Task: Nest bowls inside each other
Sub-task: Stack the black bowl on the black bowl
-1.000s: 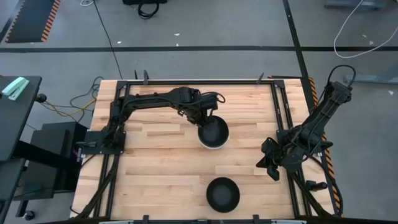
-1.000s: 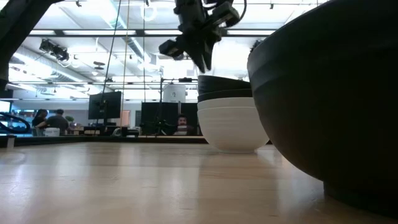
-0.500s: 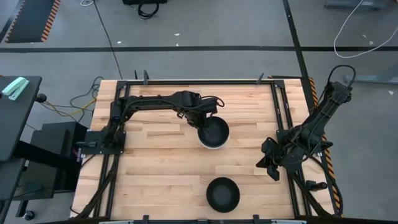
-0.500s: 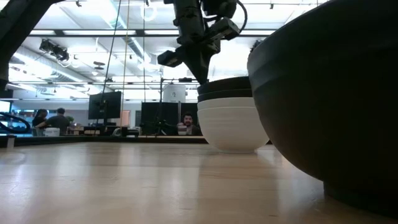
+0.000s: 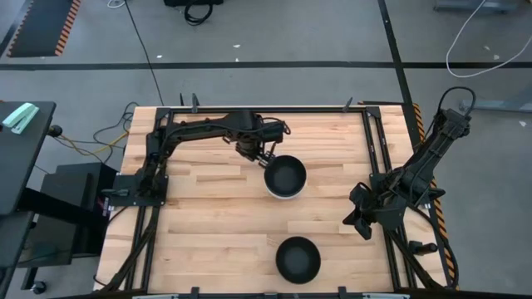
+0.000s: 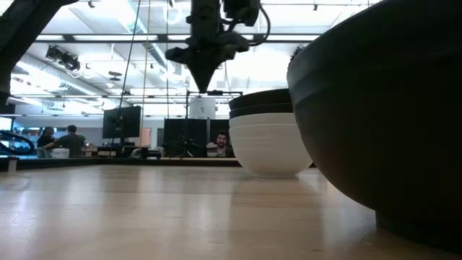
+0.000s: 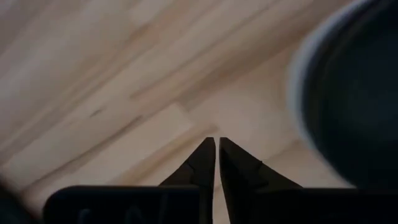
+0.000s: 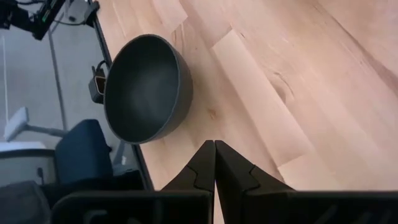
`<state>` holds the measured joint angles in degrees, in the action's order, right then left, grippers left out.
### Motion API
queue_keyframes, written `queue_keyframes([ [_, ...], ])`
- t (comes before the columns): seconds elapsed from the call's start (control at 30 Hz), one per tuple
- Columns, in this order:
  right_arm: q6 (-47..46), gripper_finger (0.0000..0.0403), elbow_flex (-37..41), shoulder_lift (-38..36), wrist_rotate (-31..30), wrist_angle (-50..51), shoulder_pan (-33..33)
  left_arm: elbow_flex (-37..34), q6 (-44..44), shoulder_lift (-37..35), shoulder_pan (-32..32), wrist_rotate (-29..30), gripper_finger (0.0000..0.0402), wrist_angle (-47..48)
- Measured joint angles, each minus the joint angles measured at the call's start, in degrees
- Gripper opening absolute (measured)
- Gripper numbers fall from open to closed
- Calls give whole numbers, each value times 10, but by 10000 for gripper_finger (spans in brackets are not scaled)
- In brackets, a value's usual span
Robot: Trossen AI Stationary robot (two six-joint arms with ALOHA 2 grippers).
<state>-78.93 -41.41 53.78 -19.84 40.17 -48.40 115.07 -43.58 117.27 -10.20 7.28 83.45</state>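
A stack of nested bowls (image 5: 285, 178) stands at mid-table, black on top and white at the bottom; in the low view the stack (image 6: 268, 137) shows black rims above white. A single black bowl (image 5: 298, 258) rests on its base near the near edge, large in the low view (image 6: 382, 108) and seen in the right wrist view (image 8: 146, 87). My left gripper (image 5: 254, 150) hovers shut just far-left of the stack, pointing down (image 6: 202, 85), with the stack's rim (image 7: 348, 93) beside it. My right gripper (image 5: 359, 218) waits shut at the table's right edge.
Bare wooden tabletop (image 5: 208, 216) lies between the stack and the single bowl and to the left. Black metal rails (image 5: 376, 149) frame the table's edges. People and monitors (image 6: 123, 130) show in the room beyond.
My left gripper has drawn back from the stack's far-left rim toward the table's left and far side, turned to point straight down, and its fingers have come together. The stack and the single bowl have stayed put.
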Motion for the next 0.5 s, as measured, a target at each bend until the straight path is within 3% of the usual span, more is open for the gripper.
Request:
queue_keyframes([
  [0.3,-1,13,0,1,-2,-57,0,0,35,-1,-10,44,8,59],
  [0.5,-4,13,0,21,-1,-66,-7,0,49,-1,-31,47,28,63],
])
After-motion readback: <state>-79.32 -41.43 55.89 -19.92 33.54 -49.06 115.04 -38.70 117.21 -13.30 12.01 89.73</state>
